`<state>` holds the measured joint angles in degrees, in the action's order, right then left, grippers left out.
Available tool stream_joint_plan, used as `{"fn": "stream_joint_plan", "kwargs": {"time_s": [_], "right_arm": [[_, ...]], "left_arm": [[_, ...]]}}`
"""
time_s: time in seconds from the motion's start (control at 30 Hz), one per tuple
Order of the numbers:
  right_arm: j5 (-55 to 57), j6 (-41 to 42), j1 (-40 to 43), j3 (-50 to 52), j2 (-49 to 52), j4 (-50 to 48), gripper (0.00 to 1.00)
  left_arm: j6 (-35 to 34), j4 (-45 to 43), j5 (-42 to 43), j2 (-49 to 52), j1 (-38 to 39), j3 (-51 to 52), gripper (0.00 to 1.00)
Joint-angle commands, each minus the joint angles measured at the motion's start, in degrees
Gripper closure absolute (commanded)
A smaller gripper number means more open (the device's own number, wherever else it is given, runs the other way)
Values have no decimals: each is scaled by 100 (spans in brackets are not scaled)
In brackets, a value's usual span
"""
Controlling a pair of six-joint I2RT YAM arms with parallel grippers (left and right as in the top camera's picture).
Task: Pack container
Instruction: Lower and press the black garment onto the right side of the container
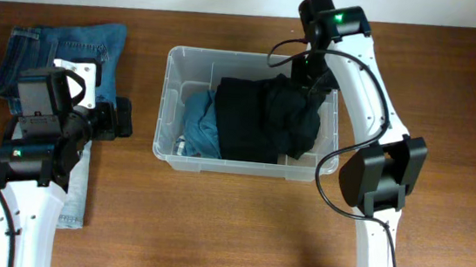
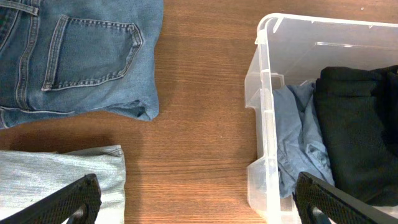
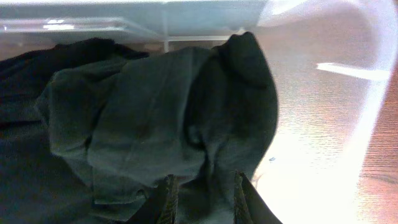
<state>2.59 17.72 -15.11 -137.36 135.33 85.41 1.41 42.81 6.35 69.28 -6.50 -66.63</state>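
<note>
1. The clear bin sits mid-frame in the overhead view, on the wooden table.
2. Inside it, a black garment fills the right part and a light blue one the left.
3. The right gripper is at the bin's upper right, its fingers narrow with black cloth between them; I cannot tell whether they pinch it.
4. The left gripper is spread wide and empty, left of the bin.
5. Jeans lie at the upper left.

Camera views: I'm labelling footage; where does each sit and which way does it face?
Overhead: above the table, looking straight down at the clear rectangular plastic bin; both arms show.
Left wrist: well above the table, facing folded blue denim jeans and the bin; left gripper shows.
Right wrist: over the bin, facing the crumpled black garment; right gripper shows.
All share bin and garment.
</note>
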Motion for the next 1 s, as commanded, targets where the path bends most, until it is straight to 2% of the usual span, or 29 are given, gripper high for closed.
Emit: {"fn": "stream_joint_plan", "kwargs": {"time_s": [0.0, 0.37, 0.43, 0.53, 0.8, 0.97], "right_arm": [[63, -96, -146, 96, 11, -35, 78], [66, -70, -210, 1803, 11, -669, 83], [63, -28, -214, 1950, 11, -678, 89], [59, -22, -227, 1952, -4, -671, 91], [66, -13, -229, 1700, -535, -660, 90], [66, -13, -229, 1305, -879, -730, 85]], "left_arm": [[-57, -13, -39, 15, -15, 2, 1], [-57, -13, -39, 15, -15, 2, 1], [-57, -13, -37, 15, -15, 2, 1], [-57, -13, -39, 15, -15, 2, 0], [-57, -13, -37, 15, -15, 2, 1], [-57, -13, -39, 15, -15, 2, 1]]}}
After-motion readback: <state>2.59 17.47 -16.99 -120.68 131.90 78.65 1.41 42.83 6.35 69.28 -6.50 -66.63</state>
